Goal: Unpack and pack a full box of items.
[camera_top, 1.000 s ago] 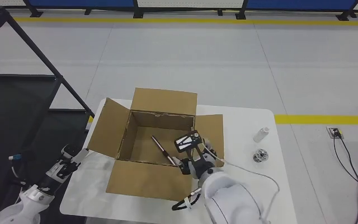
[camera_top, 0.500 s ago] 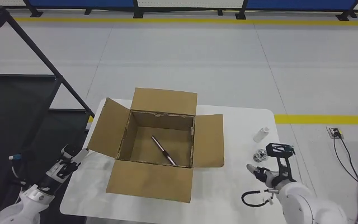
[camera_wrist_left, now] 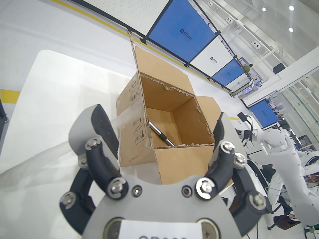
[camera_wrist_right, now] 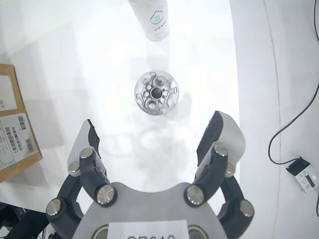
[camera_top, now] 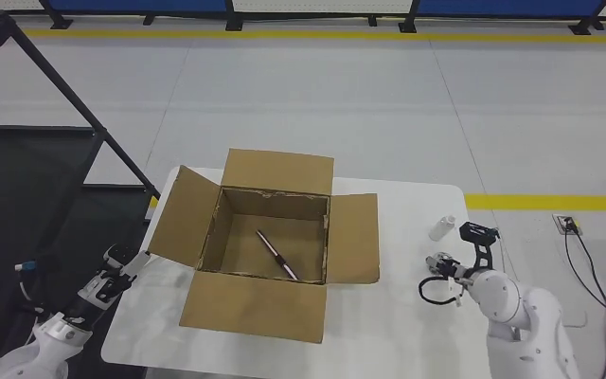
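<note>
Box (camera_top: 256,305) open, pen (camera_top: 277,254) inside; bottle (camera_top: 441,227), metal hub (camera_wrist_right: 156,95) outside on table (camera_top: 398,313); left gripper (camera_wrist_left: 160,121), right gripper (camera_wrist_right: 153,125): fingers (camera_wrist_right: 206,138) spread, empty.

We see bright, even overhead light: in the left wrist view the round ceiling lamps (camera_wrist_left: 291,8) burn as white dots, and the wall panels (camera_wrist_left: 180,30) bow strongly towards the picture's edges. In the top view the desk (camera_top: 407,313) reads flat white with only soft shadows, and the box (camera_top: 275,237), at 7 o'clock from the centre, is darker inside than on its flaps. In the right wrist view the desk glares almost to pure white around the metal part (camera_wrist_right: 156,95) and the bottle (camera_wrist_right: 149,13), with faint grey shadows lying by the right end effector (camera_wrist_right: 153,123).
</note>
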You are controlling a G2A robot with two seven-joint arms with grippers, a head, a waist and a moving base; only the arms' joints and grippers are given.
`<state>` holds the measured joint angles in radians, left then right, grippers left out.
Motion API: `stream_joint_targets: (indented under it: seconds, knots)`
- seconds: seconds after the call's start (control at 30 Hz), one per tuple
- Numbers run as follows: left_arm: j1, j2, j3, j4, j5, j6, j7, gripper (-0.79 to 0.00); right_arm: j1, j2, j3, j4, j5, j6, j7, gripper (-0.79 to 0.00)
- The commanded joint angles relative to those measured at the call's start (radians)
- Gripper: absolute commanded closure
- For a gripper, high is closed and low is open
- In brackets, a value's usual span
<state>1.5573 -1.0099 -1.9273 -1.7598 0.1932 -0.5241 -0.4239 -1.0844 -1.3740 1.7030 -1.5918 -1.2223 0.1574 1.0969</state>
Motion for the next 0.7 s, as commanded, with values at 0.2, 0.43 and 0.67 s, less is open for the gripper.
stream_joint_targets:
  seconds: [0.2, 0.43, 0.67]
  knots:
    - [0.0, 0.0, 0.0, 0.0, 0.0, 0.0, 0.0, -0.785, 0.123, 0.006, -0.04, 0.191, -0.018, 0.021, 0.008, -0.391]
    - [0.0, 0.0, 0.0, 0.0, 0.0, 0.0, 0.0, -0.785, 0.152, 0.01, -0.061, 0.255, -0.027, 0.036, -0.008, -0.095]
    - [0.0, 0.0, 0.0, 0.0, 0.0, 0.0, 0.0, -0.785, 0.103, 0.014, -0.066, 0.15, -0.037, 0.074, -0.03, 0.0]
